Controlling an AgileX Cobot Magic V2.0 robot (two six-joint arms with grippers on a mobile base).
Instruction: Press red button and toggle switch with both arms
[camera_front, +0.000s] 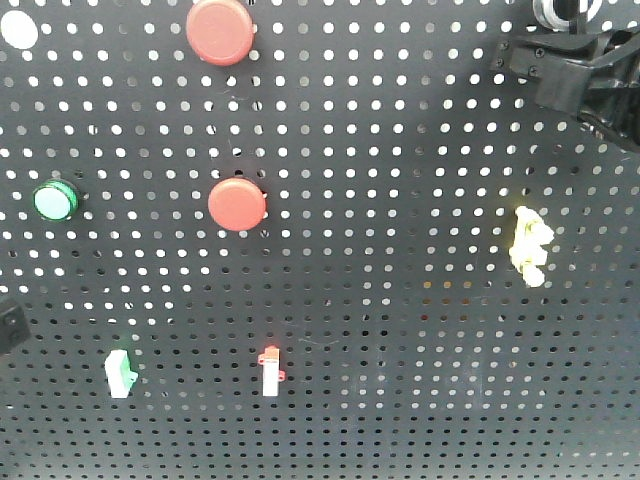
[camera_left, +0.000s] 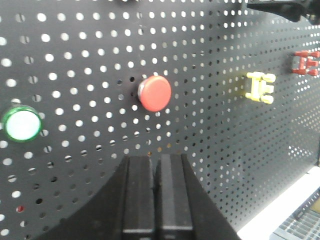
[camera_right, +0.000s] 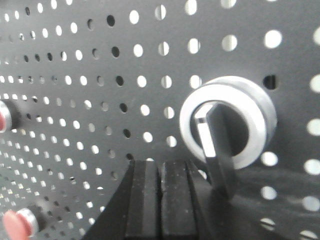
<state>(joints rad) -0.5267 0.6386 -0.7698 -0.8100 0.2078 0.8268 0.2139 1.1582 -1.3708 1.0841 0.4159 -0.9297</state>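
Note:
Two red buttons are on the black pegboard: an upper one (camera_front: 220, 30) and a lower one (camera_front: 237, 204). The lower one shows in the left wrist view (camera_left: 155, 93). My left gripper (camera_left: 155, 161) is shut and empty, just below this button and short of the board. The toggle switch (camera_right: 227, 122) has a silver ring and a black lever (camera_right: 218, 155) pointing down. My right gripper (camera_right: 161, 165) is shut and empty, its right finger close beside the lever. In the front view the right arm (camera_front: 580, 70) sits at the top right under the switch ring (camera_front: 556, 10).
A green lit button (camera_front: 55, 200) (camera_left: 22, 124) lies left of the lower red button. A yellow clip (camera_front: 530, 247) (camera_left: 260, 86), a red clip (camera_left: 306, 62), a green-tipped small switch (camera_front: 120, 373) and a red-tipped one (camera_front: 270, 370) are on the board. A dark object (camera_front: 6, 325) sits at the left edge.

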